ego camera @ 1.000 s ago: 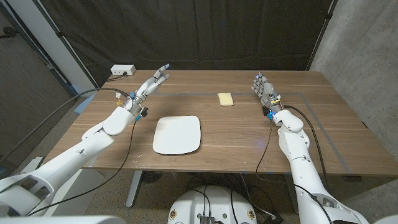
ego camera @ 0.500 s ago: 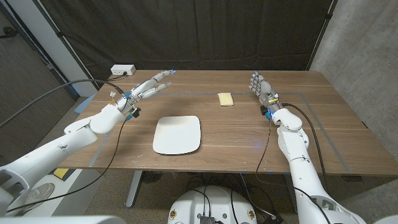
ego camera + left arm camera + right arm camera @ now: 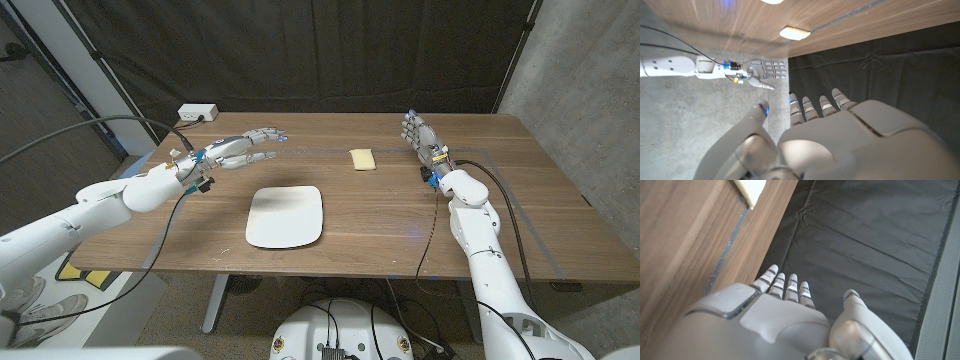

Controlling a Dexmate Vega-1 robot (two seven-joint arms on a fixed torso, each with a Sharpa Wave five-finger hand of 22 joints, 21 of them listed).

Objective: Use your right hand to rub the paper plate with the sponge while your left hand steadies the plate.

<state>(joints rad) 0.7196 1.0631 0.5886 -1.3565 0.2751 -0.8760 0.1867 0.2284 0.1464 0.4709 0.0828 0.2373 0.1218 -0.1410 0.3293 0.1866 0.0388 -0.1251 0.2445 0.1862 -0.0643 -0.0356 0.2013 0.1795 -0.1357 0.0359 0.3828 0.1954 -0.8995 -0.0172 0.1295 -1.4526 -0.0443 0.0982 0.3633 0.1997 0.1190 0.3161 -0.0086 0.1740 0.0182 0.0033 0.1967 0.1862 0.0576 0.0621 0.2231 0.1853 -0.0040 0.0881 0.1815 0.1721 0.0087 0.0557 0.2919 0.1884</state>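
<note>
A white squarish paper plate (image 3: 285, 216) lies near the table's front, left of centre. A pale yellow sponge (image 3: 362, 159) (image 3: 794, 33) lies farther back, right of centre; a corner of it shows in the right wrist view (image 3: 752, 189). My left hand (image 3: 243, 147) (image 3: 840, 145) hovers open above the table behind and left of the plate, fingers stretched toward the middle. Over the table's right side, my right hand (image 3: 422, 139) (image 3: 761, 72) (image 3: 785, 320) is raised and open to the right of the sponge, holding nothing.
A white power strip (image 3: 197, 113) sits at the table's back left corner. Black curtain (image 3: 400, 50) hangs behind the table and a concrete wall (image 3: 590, 90) stands to the right. A taped line (image 3: 520, 210) marks the tabletop.
My left arm has swung outward and its hand has turned from pointing away to pointing across toward the table's middle. My right hand has edged slightly farther back.
</note>
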